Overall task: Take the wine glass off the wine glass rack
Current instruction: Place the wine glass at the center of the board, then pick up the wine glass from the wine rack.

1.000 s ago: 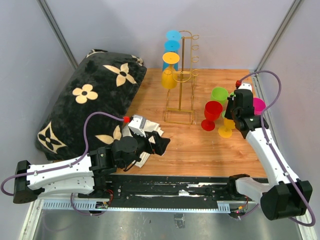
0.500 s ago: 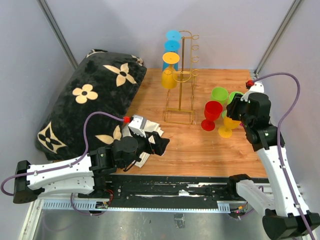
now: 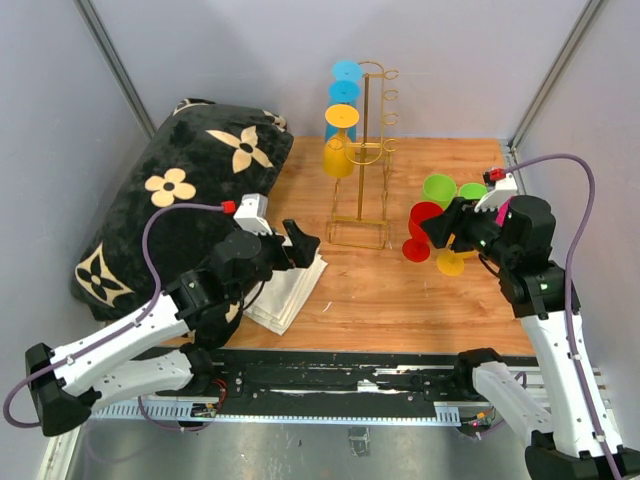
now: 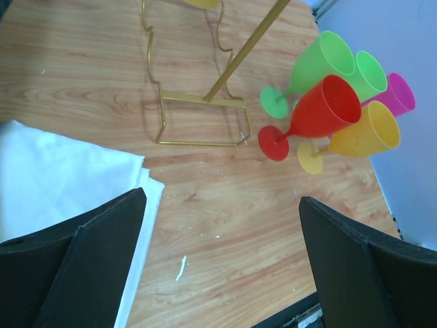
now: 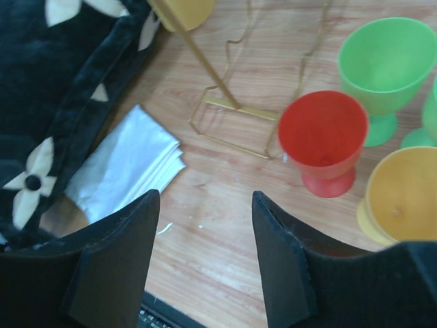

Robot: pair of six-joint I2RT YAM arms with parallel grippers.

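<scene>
The gold wire wine glass rack (image 3: pixel 366 150) stands at the back of the wooden table. On its left side hang a yellow wine glass (image 3: pixel 339 157) and, above it, blue wine glasses (image 3: pixel 345 82). My left gripper (image 3: pixel 300 243) is open and empty, held over the white cloth, left of the rack's base. In the left wrist view the rack's base (image 4: pixel 201 120) lies ahead of the open gripper (image 4: pixel 222 266). My right gripper (image 3: pixel 440 228) is open and empty above the standing glasses. In the right wrist view the gripper (image 5: pixel 205 253) points at bare wood, with the rack's base (image 5: pixel 235 119) beyond.
A red glass (image 3: pixel 424 226), two green glasses (image 3: pixel 438 189), a yellow glass (image 3: pixel 452 258) and a pink glass (image 3: pixel 517 212) stand right of the rack. A folded white cloth (image 3: pixel 285 290) lies front left. A black flowered pillow (image 3: pixel 180 200) fills the left side.
My left arm has lifted and drawn back up and left over the cloth. My right arm has risen and turned left, its gripper now over the standing glasses. The glasses and rack have not moved.
</scene>
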